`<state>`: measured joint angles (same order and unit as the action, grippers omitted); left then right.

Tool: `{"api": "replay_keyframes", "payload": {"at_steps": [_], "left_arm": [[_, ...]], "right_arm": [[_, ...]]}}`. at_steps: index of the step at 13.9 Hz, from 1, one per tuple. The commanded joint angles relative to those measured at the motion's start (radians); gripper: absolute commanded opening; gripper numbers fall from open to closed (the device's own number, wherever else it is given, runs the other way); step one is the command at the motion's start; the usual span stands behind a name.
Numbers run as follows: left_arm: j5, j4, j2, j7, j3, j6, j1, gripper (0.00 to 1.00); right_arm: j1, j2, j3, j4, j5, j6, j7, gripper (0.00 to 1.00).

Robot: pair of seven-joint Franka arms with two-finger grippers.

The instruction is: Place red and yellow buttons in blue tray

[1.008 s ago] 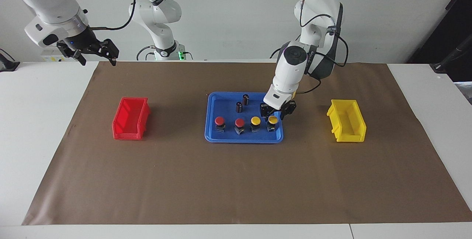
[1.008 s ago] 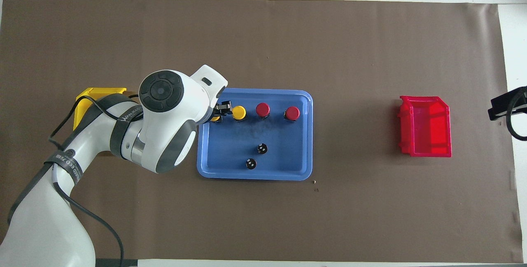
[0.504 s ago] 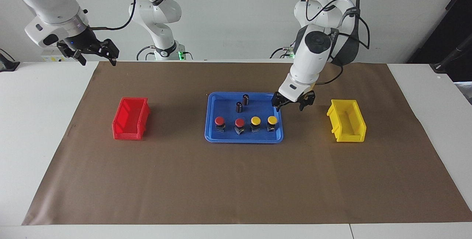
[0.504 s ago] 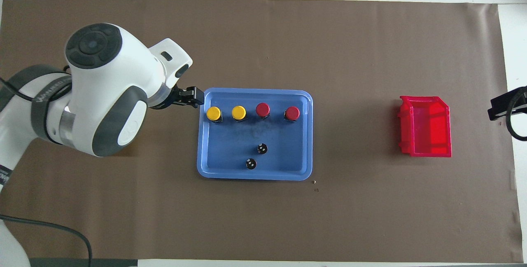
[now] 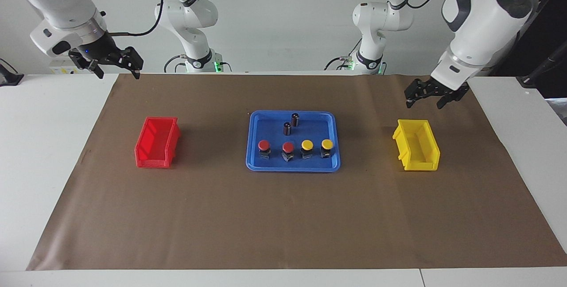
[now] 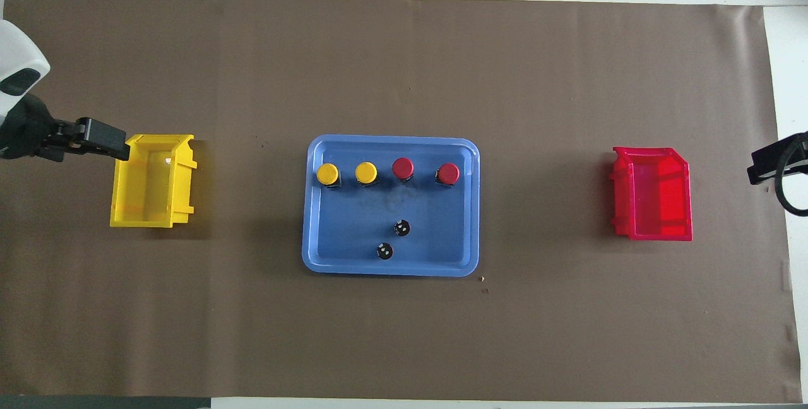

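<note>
Two red buttons (image 5: 264, 145) (image 5: 288, 147) and two yellow buttons (image 5: 307, 145) (image 5: 327, 144) stand upright in a row inside the blue tray (image 5: 292, 168), along the side farther from the robots. From overhead the row reads yellow (image 6: 327, 173), yellow (image 6: 366, 172), red (image 6: 403, 167), red (image 6: 449, 173) within the tray (image 6: 391, 269). My left gripper (image 5: 424, 103) (image 6: 110, 142) hangs open and empty in the air by the yellow bin. My right gripper (image 5: 118, 74) (image 6: 773, 166) waits open and empty over the table's edge at the right arm's end.
Two dark capless cylinders (image 5: 295, 119) (image 5: 287, 128) stand in the tray, nearer to the robots than the buttons. A small yellow bin (image 5: 416, 150) sits toward the left arm's end, a small red bin (image 5: 157, 142) toward the right arm's end. Brown paper (image 5: 283, 225) covers the table.
My left gripper has opened off the end yellow button, risen and swung away from the tray toward the yellow bin. That button stays in the tray. The right arm has not moved.
</note>
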<state>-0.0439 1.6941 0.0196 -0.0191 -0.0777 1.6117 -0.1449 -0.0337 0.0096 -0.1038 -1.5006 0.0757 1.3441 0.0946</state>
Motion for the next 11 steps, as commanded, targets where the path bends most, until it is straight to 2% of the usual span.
{"api": "replay_keyframes", "payload": {"at_steps": [1,8,11], "left_arm": [[0.007,-0.013,0.022,-0.088,0.015,-0.021,0.024,1.0],[0.013,-0.077,0.013,-0.104,0.019,-0.015,0.013,1.0],[0.03,-0.097,0.006,-0.099,0.019,-0.053,0.01,1.0]], "right_arm": [[-0.003,-0.008,-0.004,-0.015,-0.01,0.017,0.028,1.0],[-0.003,-0.008,-0.004,-0.015,-0.011,0.017,0.028,1.0],[-0.005,-0.008,-0.004,-0.015,-0.013,0.017,0.028,1.0]]}}
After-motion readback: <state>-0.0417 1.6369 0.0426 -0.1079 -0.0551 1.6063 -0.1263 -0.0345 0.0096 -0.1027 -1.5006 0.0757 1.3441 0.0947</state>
